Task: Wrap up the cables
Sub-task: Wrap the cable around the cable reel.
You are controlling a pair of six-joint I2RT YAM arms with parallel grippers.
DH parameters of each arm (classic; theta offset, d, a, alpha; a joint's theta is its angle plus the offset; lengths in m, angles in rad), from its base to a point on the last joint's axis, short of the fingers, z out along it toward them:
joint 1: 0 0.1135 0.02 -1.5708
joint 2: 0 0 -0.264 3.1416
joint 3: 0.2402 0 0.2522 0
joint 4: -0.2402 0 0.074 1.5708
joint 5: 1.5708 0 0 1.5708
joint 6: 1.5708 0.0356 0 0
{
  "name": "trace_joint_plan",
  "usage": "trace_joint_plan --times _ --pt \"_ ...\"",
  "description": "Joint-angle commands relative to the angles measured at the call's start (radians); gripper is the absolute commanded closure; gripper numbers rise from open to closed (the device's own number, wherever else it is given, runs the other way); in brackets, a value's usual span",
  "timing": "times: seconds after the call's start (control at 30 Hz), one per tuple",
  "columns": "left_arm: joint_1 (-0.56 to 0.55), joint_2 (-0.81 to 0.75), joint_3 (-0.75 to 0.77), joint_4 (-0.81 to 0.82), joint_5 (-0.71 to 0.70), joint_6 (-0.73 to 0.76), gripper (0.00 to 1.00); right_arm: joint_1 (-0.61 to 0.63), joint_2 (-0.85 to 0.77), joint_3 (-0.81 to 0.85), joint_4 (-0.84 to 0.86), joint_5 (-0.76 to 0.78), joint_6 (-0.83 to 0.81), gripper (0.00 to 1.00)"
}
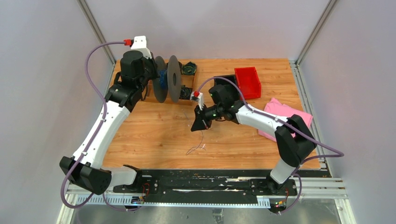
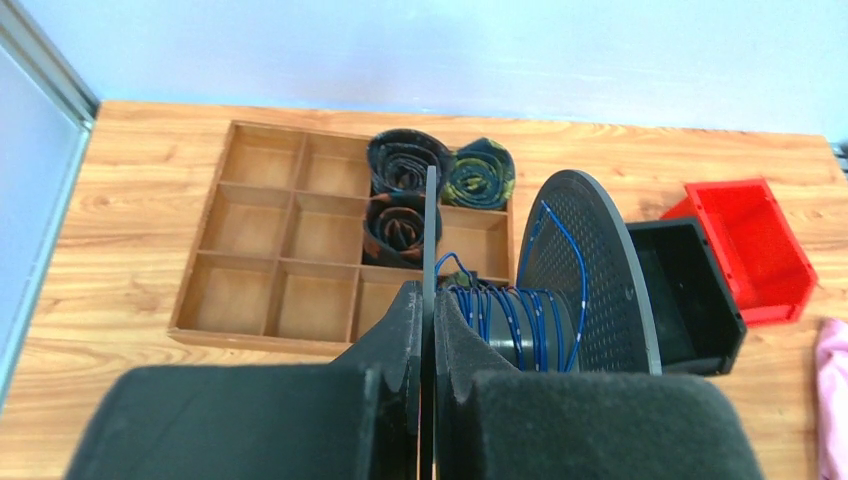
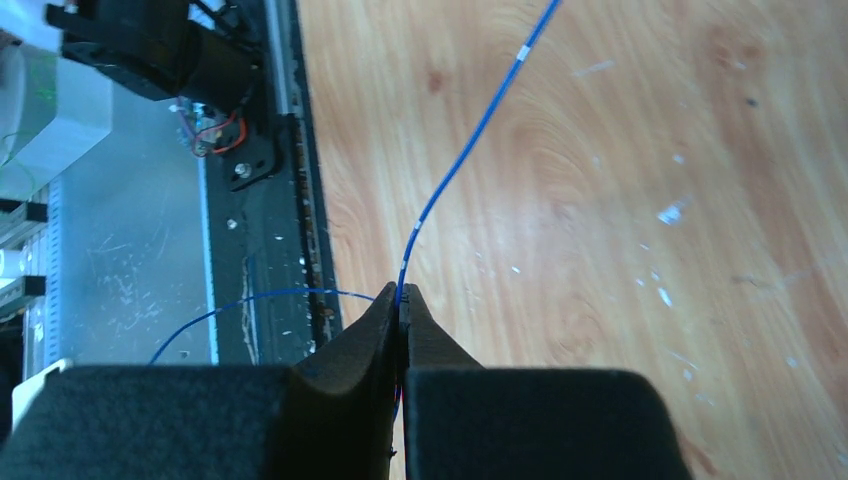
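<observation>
From above, the left gripper [image 1: 149, 87] sits at the far left of the table [image 1: 154, 135], against the left disc of an upright spool [image 1: 173, 78]. Blue cable [image 1: 163, 80] is wound on the core between the discs. The right gripper [image 1: 197, 126] hangs over mid-table, and a thin loose strand lies curled on the wood just near of it. A tray [image 1: 190, 77] stands behind the spool. To the right are a black bin [image 1: 229, 79], a red bin [image 1: 247, 82] and a pink cloth [image 1: 286, 115].

At the left wrist, the fingers [image 2: 405, 330] are clamped on the thin edge of the spool's nearer disc. Cable turns wrap the core beside them, and one strand climbs the face of the other disc. Beyond, four tray compartments hold rolled bundles.

At the right wrist, the fingers [image 3: 375, 325] are pressed together on the cable. One length runs from the tips up across the wood and out of the top edge. Another arcs left over the black rail at the table's near edge.
</observation>
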Motion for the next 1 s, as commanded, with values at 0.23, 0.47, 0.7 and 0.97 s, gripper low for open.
trace_joint_plan --times 0.23,0.47,0.7,0.97 --pt "0.005 -0.006 -0.074 0.247 -0.153 0.134 1.0 0.139 -0.013 0.19 -0.19 -0.134 -0.079 0.99" --pt "-0.013 -0.031 -0.146 0.308 -0.166 0.213 1.0 0.156 -0.044 0.307 -0.246 -0.105 -0.067 0.99" --pt "-0.071 -0.058 -0.198 0.333 -0.157 0.303 1.0 0.136 -0.054 0.445 -0.333 -0.001 -0.071 0.99" --pt "-0.126 -0.075 -0.204 0.258 -0.011 0.378 1.0 0.064 -0.041 0.599 -0.412 0.07 -0.081 0.99"
